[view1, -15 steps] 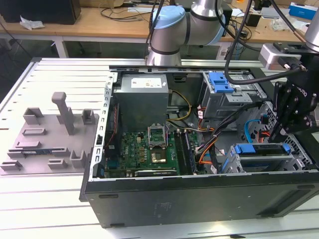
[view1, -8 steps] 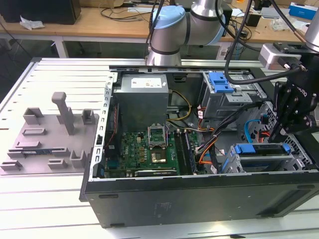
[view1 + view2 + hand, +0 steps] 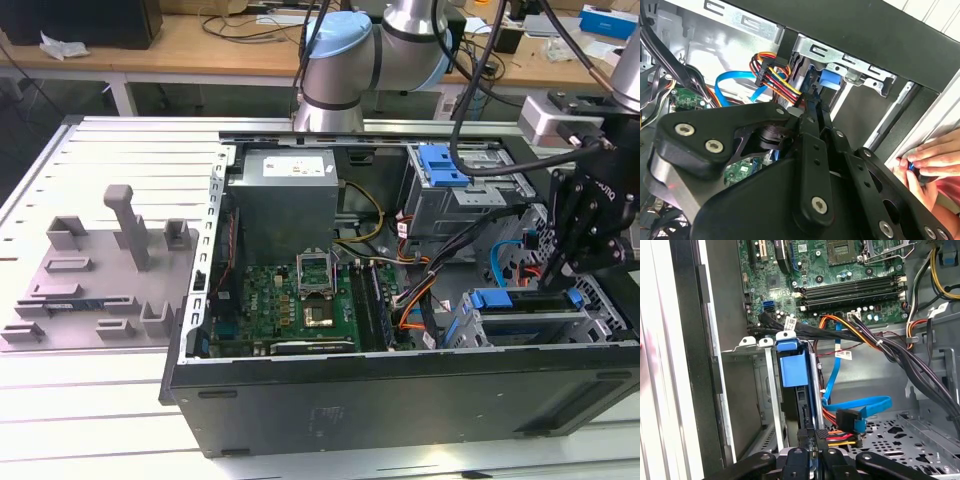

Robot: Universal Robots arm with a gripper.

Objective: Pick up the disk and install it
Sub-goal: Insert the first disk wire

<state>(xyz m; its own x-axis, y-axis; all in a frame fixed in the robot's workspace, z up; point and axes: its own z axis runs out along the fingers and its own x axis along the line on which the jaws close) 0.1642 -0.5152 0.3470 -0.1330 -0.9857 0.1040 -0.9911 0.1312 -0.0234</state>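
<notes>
The disk (image 3: 791, 367) stands on edge inside the silver drive cage (image 3: 769, 390) at the case's front corner, its blue carrier end facing up. In the exterior view the blue carrier (image 3: 495, 298) shows at the top of that cage, on the exterior view's right. My gripper (image 3: 811, 434) reaches down onto the disk's dark rear edge, fingers drawn close together on it. In the second wrist view the black fingers (image 3: 816, 117) converge just beside the blue carrier (image 3: 829, 80). The gripper (image 3: 562, 272) hangs over the cage in the exterior view.
Bundled cables (image 3: 860, 335) and a blue data cable (image 3: 860, 407) run right beside the cage. A second cage with a blue latch (image 3: 445, 165), the grey power supply (image 3: 285, 195) and the motherboard (image 3: 290, 300) fill the case. A person's hands hold a small object beyond the case edge. A grey fixture (image 3: 110, 270) lies at the exterior view's left.
</notes>
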